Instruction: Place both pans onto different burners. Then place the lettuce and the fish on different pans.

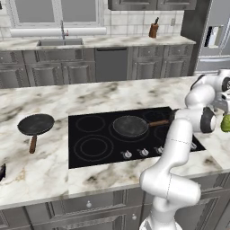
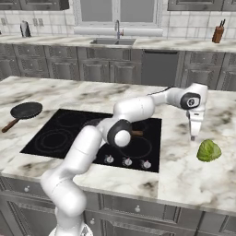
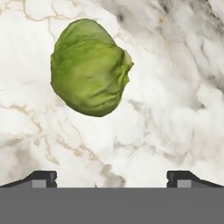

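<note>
Lettuce on tabletop | gripper released, jaws wide, above and beside it | you should centre over it, descend, clench gently.

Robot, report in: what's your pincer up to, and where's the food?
Pincer open, empty, above counter near lettuce. One pan on a burner, other pan off cooktop on counter. Nothing between pincer and lettuce.

A white-and-brown marbled island counter with grey drawer fronts stands before a back run of grey cabinets, a steel sink with its faucet under a window, a knife block and a steel refrigerator.
</note>
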### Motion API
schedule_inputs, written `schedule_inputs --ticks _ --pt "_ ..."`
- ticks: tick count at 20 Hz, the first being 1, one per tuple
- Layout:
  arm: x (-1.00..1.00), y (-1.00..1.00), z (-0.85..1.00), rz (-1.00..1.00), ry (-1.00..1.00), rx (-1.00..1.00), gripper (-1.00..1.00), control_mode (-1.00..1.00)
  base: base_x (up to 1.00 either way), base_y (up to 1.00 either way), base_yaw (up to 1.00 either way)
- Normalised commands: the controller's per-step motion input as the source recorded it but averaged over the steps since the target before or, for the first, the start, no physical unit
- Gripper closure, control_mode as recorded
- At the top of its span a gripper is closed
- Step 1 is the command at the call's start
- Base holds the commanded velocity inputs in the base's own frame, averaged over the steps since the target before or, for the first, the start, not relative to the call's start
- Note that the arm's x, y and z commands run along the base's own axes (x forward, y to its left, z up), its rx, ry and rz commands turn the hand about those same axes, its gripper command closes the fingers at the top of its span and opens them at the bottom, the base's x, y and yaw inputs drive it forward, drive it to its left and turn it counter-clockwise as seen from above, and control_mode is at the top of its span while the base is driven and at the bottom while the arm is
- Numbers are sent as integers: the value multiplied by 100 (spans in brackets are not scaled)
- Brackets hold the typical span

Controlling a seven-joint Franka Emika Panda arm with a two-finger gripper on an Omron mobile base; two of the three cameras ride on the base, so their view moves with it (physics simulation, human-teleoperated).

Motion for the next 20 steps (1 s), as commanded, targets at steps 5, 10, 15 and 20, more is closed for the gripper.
schedule_inputs --ticks 5,10,15,20 --pt "0 -10 -16 -5 -3 0 -100 -100 0 0 0" --pt "0 -17 -3 -4 -1 0 -100 -100 0 0 0" --pt "0 -29 -4 0 0 0 -100 -100 0 0 0" --pt "4 -19 -8 0 0 0 -100 -100 0 0 0"
